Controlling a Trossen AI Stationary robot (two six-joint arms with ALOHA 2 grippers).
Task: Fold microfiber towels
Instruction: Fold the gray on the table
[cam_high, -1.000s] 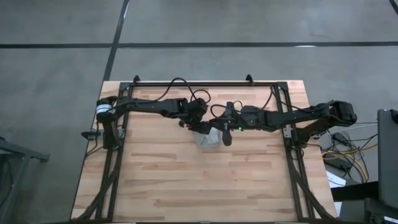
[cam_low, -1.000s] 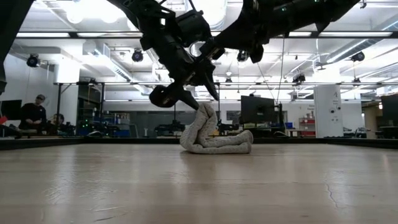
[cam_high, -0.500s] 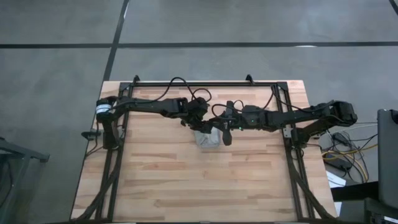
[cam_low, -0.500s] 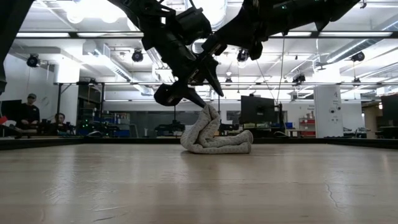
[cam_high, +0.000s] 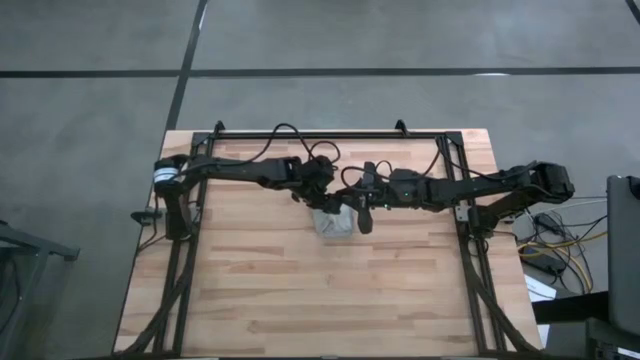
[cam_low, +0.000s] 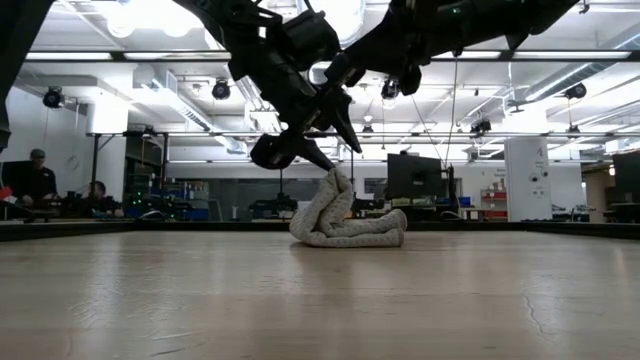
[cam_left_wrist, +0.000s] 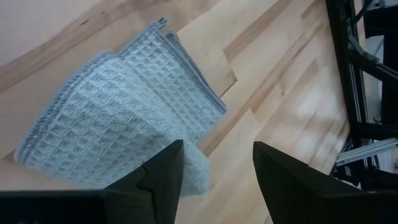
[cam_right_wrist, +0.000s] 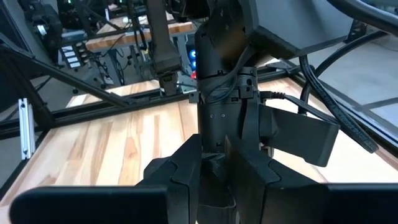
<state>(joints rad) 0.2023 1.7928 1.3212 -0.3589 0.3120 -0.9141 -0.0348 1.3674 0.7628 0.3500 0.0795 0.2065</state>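
Observation:
The light grey-blue microfiber towel (cam_high: 334, 224) lies folded small at the table's middle, with a small loop at one corner (cam_left_wrist: 160, 23). In the low view one fold (cam_low: 336, 190) stands up from the flat part (cam_low: 360, 232). My left gripper (cam_low: 340, 160) hangs open, slanting down over that raised fold. In its wrist view its fingers (cam_left_wrist: 160, 177) stand either side of the towel's near edge. My right gripper (cam_high: 350, 203) hovers level just right of it, higher up, open by a narrow gap (cam_right_wrist: 211, 158) with nothing in it. My left gripper comes at the towel's raised fold (cam_low: 336, 176) slanting down from above. One fingertip (cam_low: 326, 165) is right at the fold's top. I cannot tell whether it touches the cloth. The towel rests on the table.
Black frame rails (cam_high: 330, 134) run along the table's far edge and down both sides (cam_high: 470, 260). Bare wood (cam_high: 330, 300) stretches from the towel toward the near edge. People sit in the room far behind the table (cam_low: 35, 180).
My left gripper has tipped and rolled slightly in place above the towel, staying open. The towel has kept its shape.

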